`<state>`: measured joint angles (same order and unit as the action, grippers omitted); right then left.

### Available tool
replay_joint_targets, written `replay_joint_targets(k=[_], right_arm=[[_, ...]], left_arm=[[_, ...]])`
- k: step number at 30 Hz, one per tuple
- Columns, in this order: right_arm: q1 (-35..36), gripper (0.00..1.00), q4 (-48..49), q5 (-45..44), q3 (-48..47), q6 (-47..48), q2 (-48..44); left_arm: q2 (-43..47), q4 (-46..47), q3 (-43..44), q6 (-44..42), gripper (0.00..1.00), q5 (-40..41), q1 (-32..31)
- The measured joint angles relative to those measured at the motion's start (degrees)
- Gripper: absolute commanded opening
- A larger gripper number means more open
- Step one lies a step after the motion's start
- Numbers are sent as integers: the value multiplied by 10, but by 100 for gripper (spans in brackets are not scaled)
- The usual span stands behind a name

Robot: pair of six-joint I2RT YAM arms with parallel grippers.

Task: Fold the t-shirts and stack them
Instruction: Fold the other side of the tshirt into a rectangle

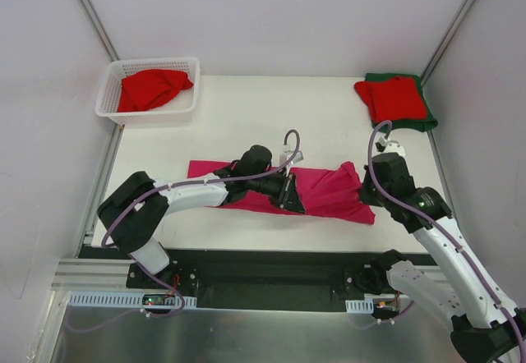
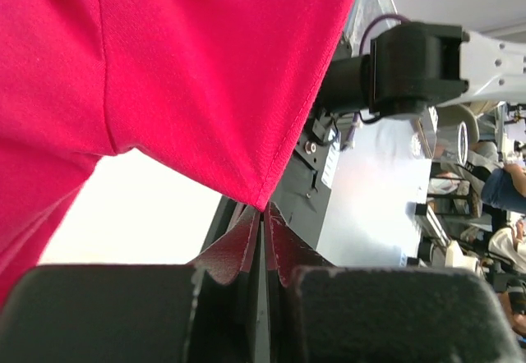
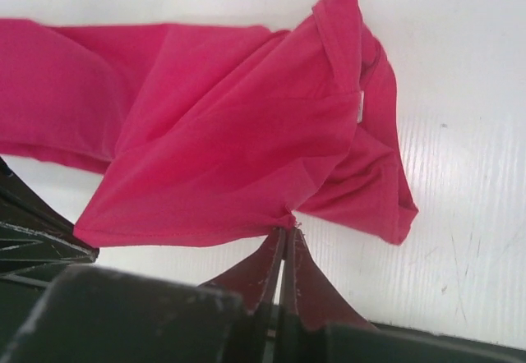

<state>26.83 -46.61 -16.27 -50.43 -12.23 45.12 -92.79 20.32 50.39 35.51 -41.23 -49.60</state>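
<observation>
- Far left, seen only from above: a basket [image 1: 109,94] holding a crumpled red shirt [image 1: 152,88];
- the pink shirt [image 1: 329,192] stretched across the table [image 1: 246,117]; left claw [image 2: 263,212] clenched on its hem, clear only from the wrist;
- right claw [image 3: 285,236] pinching its right edge;
- far right, folded red shirt [image 1: 393,98] hiding most of a green shirt [image 1: 428,121].

You have the basket [image 1: 105,102] at the tabletop's [image 1: 271,117] far-left corner, one t-shirt [image 1: 152,88] in it. Folded t-shirts [image 1: 394,100] are stacked far right. Spread t-shirt [image 1: 329,195] lies across the near middle.

Green t-shirt [image 1: 427,121] — mostly beneath red t-shirt [image 1: 393,98].
</observation>
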Motion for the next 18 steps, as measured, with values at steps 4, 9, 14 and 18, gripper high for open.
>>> replay_joint_targets(k=[4,9,14,18], right_arm=[[0,1,-40,25,0,-9,-1],[0,1,-69,37,-2,-13,-2],[0,1,-87,34,-16,-12,7],[0,1,-93,27,-27,-9,35]], left_arm=[[3,-5,-19,1,0,-3,-7],[1,-12,-23,2,0,-7,-12],[-34,-13,-4,2,0,-19,-16],[-82,-13,20,2,0,-29,-18]])
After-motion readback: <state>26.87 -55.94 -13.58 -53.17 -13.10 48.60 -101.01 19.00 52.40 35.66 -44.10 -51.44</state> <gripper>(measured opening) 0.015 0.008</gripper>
